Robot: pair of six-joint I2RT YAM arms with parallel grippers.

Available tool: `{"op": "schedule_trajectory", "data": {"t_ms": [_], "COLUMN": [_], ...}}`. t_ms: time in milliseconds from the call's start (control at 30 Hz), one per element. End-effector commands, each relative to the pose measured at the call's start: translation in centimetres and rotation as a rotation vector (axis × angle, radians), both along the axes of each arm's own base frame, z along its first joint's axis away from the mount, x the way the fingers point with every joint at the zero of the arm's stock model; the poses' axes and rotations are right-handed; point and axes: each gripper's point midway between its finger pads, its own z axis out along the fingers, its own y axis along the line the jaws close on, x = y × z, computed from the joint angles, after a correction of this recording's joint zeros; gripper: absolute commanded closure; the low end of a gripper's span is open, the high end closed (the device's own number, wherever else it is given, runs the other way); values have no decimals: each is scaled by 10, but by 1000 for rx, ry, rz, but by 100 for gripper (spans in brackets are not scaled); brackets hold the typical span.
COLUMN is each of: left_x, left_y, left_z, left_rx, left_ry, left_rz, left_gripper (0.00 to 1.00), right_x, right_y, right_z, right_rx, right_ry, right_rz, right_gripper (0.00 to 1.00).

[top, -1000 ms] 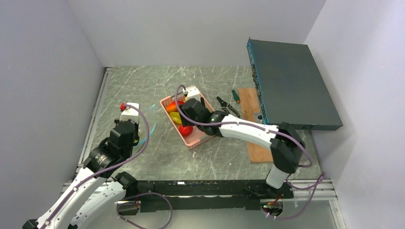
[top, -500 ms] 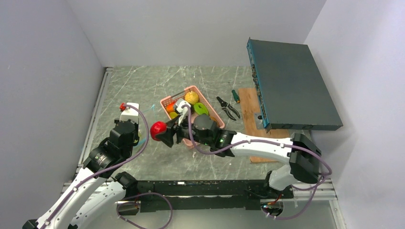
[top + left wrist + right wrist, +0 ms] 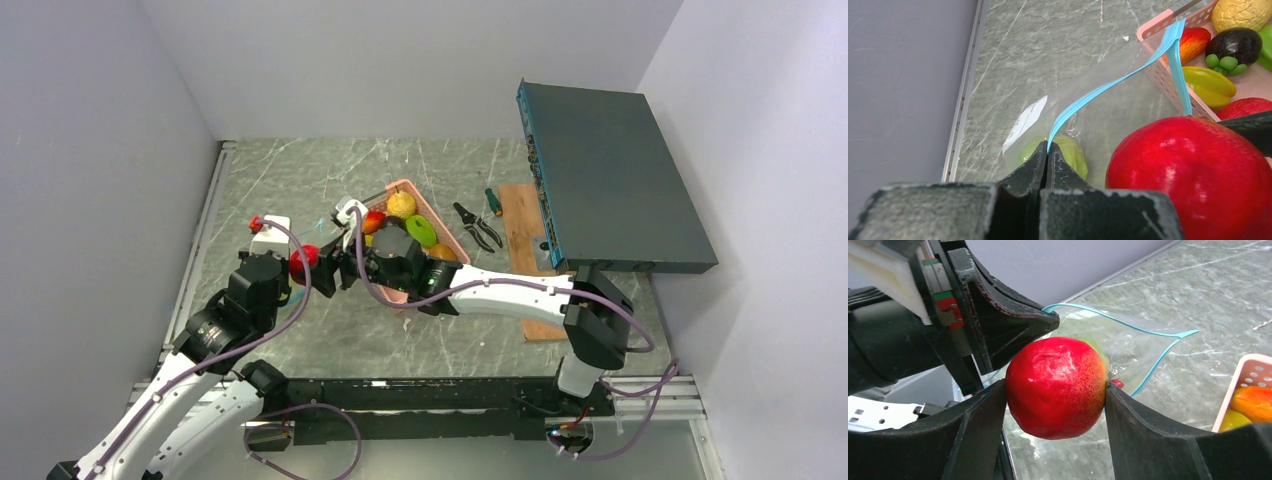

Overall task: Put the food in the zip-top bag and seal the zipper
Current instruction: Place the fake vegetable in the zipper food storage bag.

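Observation:
My right gripper is shut on a glossy red apple, held just above the open mouth of the clear zip-top bag. In the top view the apple is right beside my left wrist. My left gripper is shut on the bag's teal zipper strip and holds that edge up. A light green piece lies inside the bag. More food lies in the pink basket: a yellow piece, a green one and a red-orange one.
The basket stands just right of the bag. Pliers and a green-handled screwdriver lie beside a wooden board. A large dark grey box leans at the right. Grey walls enclose the table.
My right gripper lifted the red apple out of the basket and carried it left to the bag's mouth beside my left gripper. The left arm has held still.

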Motion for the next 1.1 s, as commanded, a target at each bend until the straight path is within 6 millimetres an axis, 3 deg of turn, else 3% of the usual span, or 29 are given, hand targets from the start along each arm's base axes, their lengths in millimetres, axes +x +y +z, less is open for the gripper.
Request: {"op": "schedule_trajectory", "data": {"t_ms": [0, 67, 333, 533, 833, 1067], "left_x": [3, 3, 3, 2, 3, 2], "left_y": [0, 0, -1, 1, -1, 0], "left_z": [9, 9, 10, 11, 11, 11], "left_rx": [-13, -14, -15, -19, -21, -20], "left_ry": [-40, -40, -43, -46, -43, -48], "left_rz": [9, 9, 4, 9, 3, 4], "left_gripper": [100, 100, 100, 100, 100, 100], "right_x": [8, 13, 19, 23, 24, 22], "right_y": [9, 10, 12, 7, 1, -19], "right_z": [22, 15, 8, 5, 15, 23], "right_rx": [28, 7, -18, -38, -45, -43], "right_ry": [-32, -20, 13, 21, 23, 26], "right_rz": [-20, -48, -76, -111, -135, -176], "right_gripper": [80, 75, 38, 24, 17, 18]}}
